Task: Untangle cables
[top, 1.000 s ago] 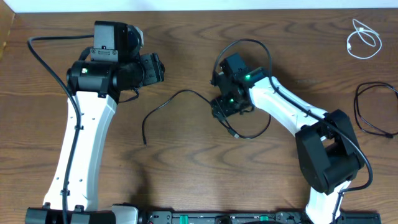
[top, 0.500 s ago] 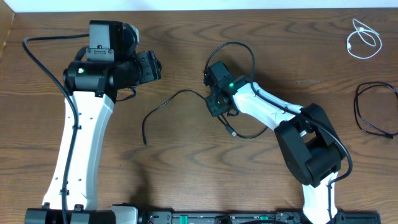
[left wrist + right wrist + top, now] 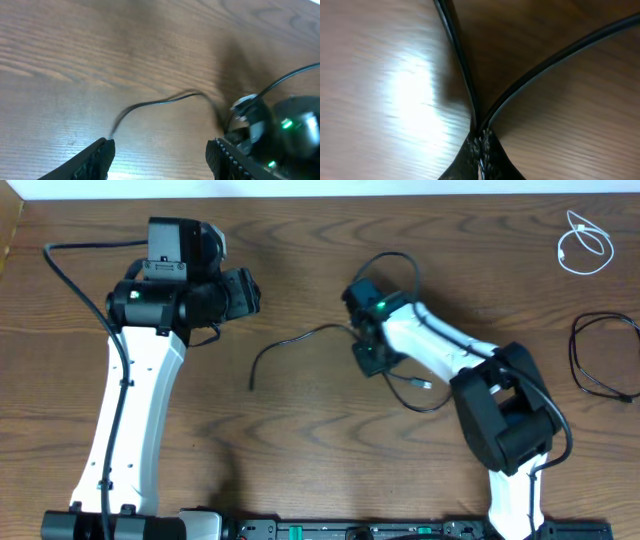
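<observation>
One long black cable (image 3: pixel 300 336) lies across the middle of the table, its free end at the left and a plug on its loop at the right. My right gripper (image 3: pixel 367 352) is shut on this cable. In the right wrist view two strands of the cable (image 3: pixel 460 56) run from the closed fingertips of the right gripper (image 3: pixel 480 138). My left gripper (image 3: pixel 250 290) hovers open to the upper left, apart from the cable. The left wrist view shows the cable (image 3: pixel 160 101) beyond the left gripper's (image 3: pixel 160 150) spread fingers. A white cable (image 3: pixel 585 246) and another black cable (image 3: pixel 598 366) lie at the far right.
The right arm's wrist (image 3: pixel 270 131) with its green light fills the right side of the left wrist view. A thicker black cord (image 3: pixel 395 258) arcs above the right wrist. Bare wooden tabletop (image 3: pixel 300 450) stretches between the two arm bases.
My right gripper has closed on the middle black cable and shifted a little right, dragging it; the cable's left free end slid right and up. The left arm has barely moved.
</observation>
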### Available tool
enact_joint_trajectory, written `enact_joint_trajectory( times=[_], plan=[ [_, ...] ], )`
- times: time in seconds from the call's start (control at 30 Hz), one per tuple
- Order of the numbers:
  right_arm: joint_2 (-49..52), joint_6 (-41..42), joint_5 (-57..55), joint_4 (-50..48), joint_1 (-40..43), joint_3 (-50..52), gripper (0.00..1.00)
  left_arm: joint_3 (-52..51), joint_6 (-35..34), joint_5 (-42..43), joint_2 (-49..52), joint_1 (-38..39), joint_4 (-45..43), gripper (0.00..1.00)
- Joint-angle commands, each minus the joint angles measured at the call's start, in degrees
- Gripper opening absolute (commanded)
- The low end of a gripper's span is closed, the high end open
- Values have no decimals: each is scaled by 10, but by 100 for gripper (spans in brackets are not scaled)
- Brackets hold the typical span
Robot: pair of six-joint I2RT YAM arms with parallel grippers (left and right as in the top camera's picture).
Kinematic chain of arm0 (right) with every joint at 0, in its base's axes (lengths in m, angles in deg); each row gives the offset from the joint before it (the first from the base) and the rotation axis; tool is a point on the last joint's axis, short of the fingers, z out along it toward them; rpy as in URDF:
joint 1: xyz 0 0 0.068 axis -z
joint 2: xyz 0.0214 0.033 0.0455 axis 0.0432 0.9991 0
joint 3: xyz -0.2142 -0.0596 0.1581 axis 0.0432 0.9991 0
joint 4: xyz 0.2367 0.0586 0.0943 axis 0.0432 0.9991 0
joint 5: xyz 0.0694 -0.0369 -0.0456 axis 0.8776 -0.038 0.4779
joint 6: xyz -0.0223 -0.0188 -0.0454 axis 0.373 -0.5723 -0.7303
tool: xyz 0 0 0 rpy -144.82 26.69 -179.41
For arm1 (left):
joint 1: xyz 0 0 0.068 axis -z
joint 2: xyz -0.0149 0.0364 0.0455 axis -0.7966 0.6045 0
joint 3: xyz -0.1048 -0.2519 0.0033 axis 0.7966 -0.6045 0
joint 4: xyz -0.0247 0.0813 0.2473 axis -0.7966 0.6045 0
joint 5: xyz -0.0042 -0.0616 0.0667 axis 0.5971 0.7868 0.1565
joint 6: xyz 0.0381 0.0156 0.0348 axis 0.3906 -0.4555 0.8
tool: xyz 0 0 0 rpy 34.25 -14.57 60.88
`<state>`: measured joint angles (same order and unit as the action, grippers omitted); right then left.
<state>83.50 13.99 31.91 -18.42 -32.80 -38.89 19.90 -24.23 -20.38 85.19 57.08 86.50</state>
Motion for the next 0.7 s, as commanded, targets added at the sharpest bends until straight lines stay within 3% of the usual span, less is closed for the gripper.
enact_joint_trajectory(
  times=[0.0, 0.37, 0.67],
  plan=[
    [21, -1, 47, 1, 60, 4, 1, -14, 4, 33, 17, 5, 1, 64],
    [-58, -232, 537, 13, 168, 2, 1, -16, 3, 35, 83, 72, -16, 64],
    [-92, -241, 639, 15, 228, 2, 1, -20, 3, 35, 85, 102, -30, 64]
  ],
)
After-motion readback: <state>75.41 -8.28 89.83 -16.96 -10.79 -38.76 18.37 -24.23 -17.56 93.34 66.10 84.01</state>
